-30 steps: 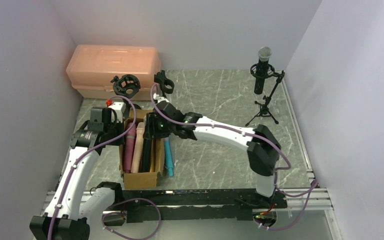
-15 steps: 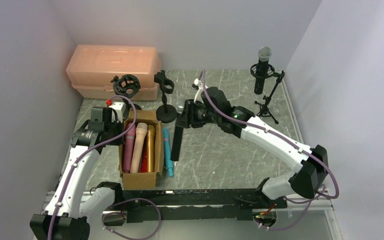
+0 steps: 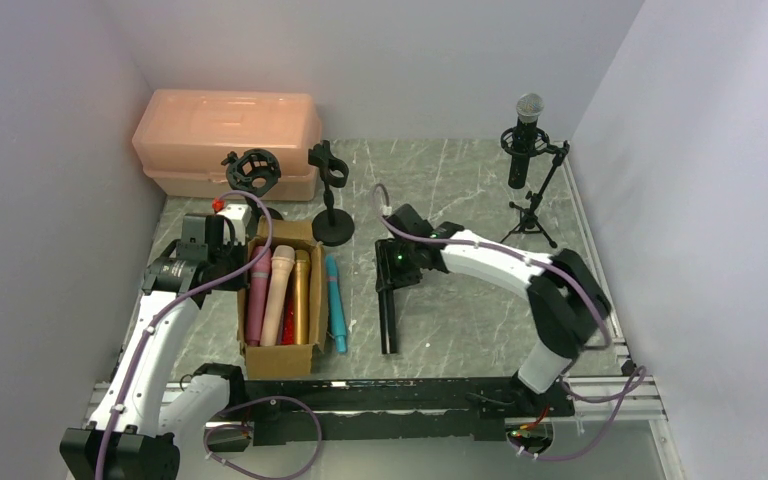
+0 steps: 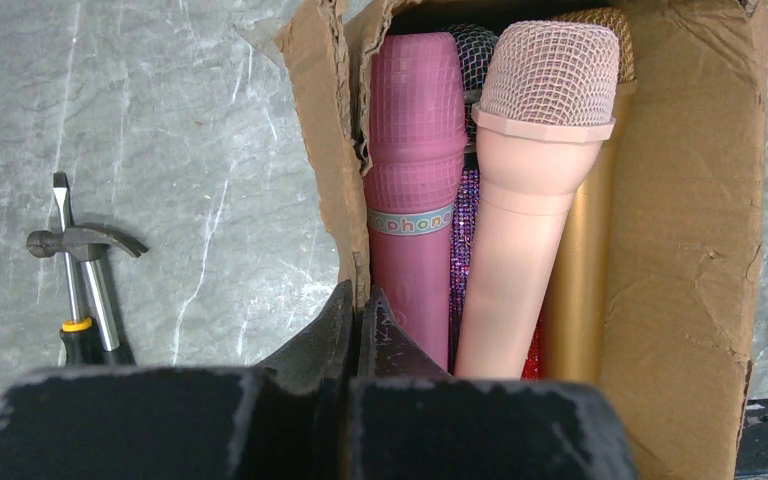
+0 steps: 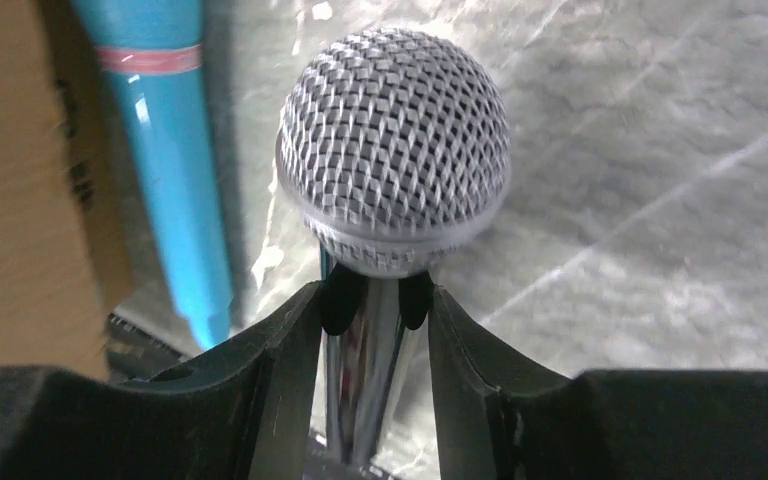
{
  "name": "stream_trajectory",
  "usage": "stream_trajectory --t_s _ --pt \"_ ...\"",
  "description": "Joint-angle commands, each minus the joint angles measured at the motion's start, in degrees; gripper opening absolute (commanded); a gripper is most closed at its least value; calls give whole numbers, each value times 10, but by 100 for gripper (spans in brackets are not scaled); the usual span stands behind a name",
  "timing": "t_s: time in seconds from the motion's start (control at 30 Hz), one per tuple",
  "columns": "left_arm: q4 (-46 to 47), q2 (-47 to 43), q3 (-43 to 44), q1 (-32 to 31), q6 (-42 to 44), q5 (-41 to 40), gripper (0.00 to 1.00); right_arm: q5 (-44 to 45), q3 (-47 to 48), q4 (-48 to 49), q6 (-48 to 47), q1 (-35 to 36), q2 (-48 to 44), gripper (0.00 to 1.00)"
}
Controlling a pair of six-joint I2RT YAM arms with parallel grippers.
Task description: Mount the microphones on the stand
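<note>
Grey marbled tabletop [image 3: 460,185] fills the walled cell, with the stands set toward its far side. The right end effector [image 3: 397,264] is clamped on the black microphone [image 3: 388,318]. Its fingers [image 5: 290,340] press either side of the neck just under the silver mesh head [image 5: 395,150]. The barrel runs away from this end effector toward the near edge; whether its tail touches the tabletop cannot be told. The teal microphone [image 3: 337,300] lies flat just to the left of that end effector, beside the cardboard box [image 3: 280,358].

The left end effector [image 4: 360,300] is closed, with the box's torn wall running into the seam between its fingers, so it appears to pinch the cardboard. The pink microphone [image 4: 415,180] and peach microphone [image 4: 535,180] lie inside the box, just beyond it.

The black microphone looks rigid and fairly weighty, probably head-heavy, so a hold at the neck sits near its balance. Its smooth barrel is likely slippery against hard pads, while the collar under the head offers a stop. The mesh would likely dent and should not be squeezed. Gripping high also leaves the barrel free to enter a clip. The empty desk stand [image 3: 332,200] is beyond and to the left of the right end effector. The tripod stand [image 3: 532,215], farther off to its right, already carries a microphone.
</note>
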Motion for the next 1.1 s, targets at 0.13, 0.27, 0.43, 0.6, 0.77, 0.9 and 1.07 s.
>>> stream_trajectory --t_s 0.13,0.27,0.43,0.6,0.77,0.9,1.07 --pt "23 -8 32 -1 -8 0 0 3 98 53 11 9 126 18" --pt "24 -8 33 -1 -9 5 0 -9 117 67 24 9 144 30" --pt "24 -7 33 -1 -10 7 0 -27 125 75 36 8 138 57" --pt "23 -9 35 -1 -11 8 0 -10 120 71 61 13 79 64" --pt "22 -10 37 -1 -10 6 0 29 139 92 102 64 7 61" --pt "15 -9 41 -1 -13 2 0 40 227 54 104 118 45 58" --pt "20 -14 34 -1 -13 7 0 11 313 42 117 162 136 58"
